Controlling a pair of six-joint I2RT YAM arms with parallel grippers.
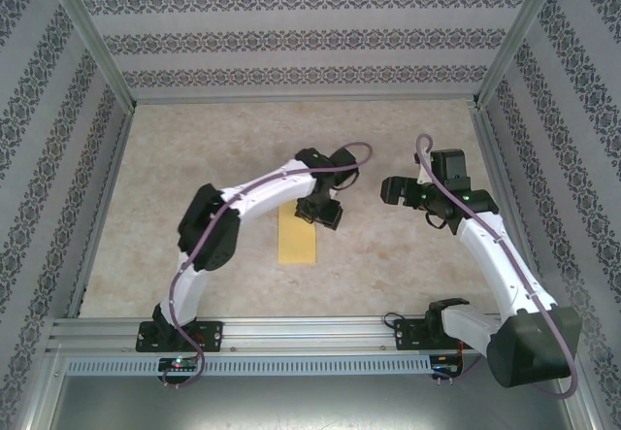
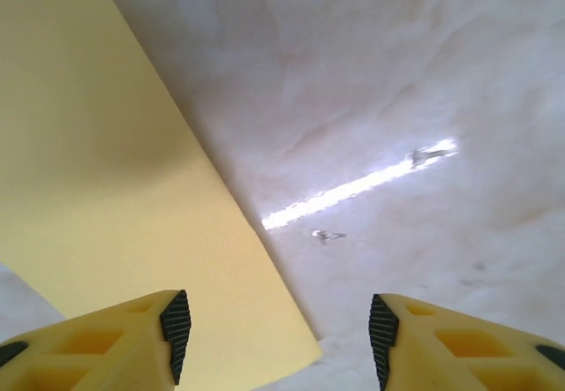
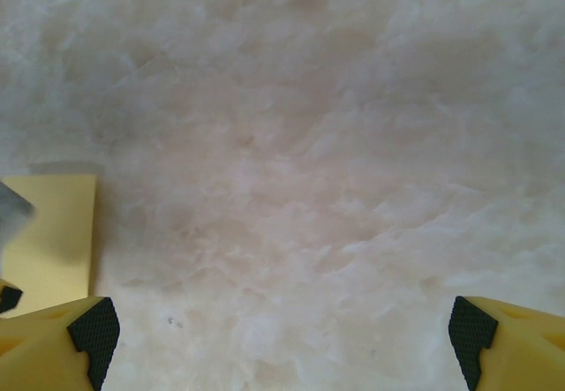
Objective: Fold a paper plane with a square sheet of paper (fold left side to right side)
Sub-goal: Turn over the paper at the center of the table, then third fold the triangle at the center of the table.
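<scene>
Looking across the top cam from the L: striped, patterned wallpaper lines the cell on three sides, w/ aluminium posts at the far corners and a rail along the near edge. The tabletop is pale beige, marbled and glossy.

The yellow-orange paper lies flat near the centre as a narrow rectangle. Its far end is hidden under my left gripper; touching or not, can't tell from above. On the L wrist cam the paper runs off frame at top and left. The fingers stand apart w/ nothing between them, and a bright streak of light crosses the table.

The right gripper sits apart to the R of the paper, jaws wide, empty. The R wrist cam cuts the paper at its left edge, and a grey blur covers one corner. Can't tell what it is.
</scene>
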